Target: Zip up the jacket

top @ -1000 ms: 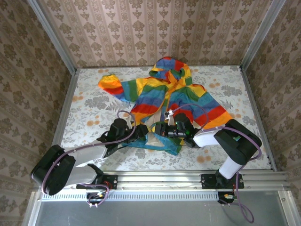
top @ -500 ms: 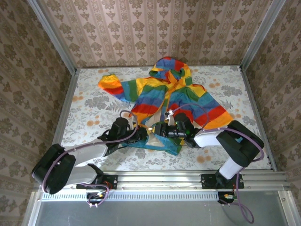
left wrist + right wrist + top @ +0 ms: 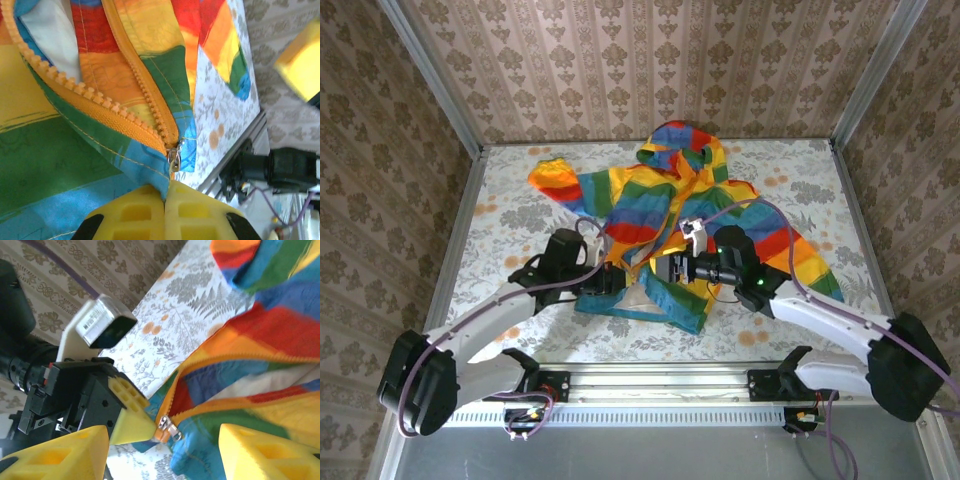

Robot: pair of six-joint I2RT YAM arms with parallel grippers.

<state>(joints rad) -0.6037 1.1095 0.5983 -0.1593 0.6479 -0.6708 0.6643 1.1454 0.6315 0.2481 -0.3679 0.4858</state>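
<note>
The jacket [image 3: 720,205] is spread face up on the floral table [image 3: 500,240]. Its hood [image 3: 682,142] is turned toward the far wall [image 3: 620,60]. One sleeve [image 3: 560,180] is stretched to the far left, and the other sleeve [image 3: 800,255] is angled toward the table's right edge. The front is parted low down, so the pale lining [image 3: 640,295] is exposed just above the hem [image 3: 660,315].

The left gripper [image 3: 165,196] is closed on the blue hem corner directly below the zipper slider [image 3: 173,156] (the fabric is seen pinched between the yellow fingers [image 3: 130,215]). From there the orange zipper teeth [image 3: 75,85] run away in two diverging rows.

The right gripper [image 3: 162,440] is held open, its fingers set well apart on either side of the slider. As far as can be told, neither the slider nor the cloth is touched by it. The two grippers are placed just beside each other at the hem.

Bare table is left along the whole left side and in the far right corner. A narrow strip is also left between the hem and the aluminium rail [image 3: 720,378] at the near edge.
</note>
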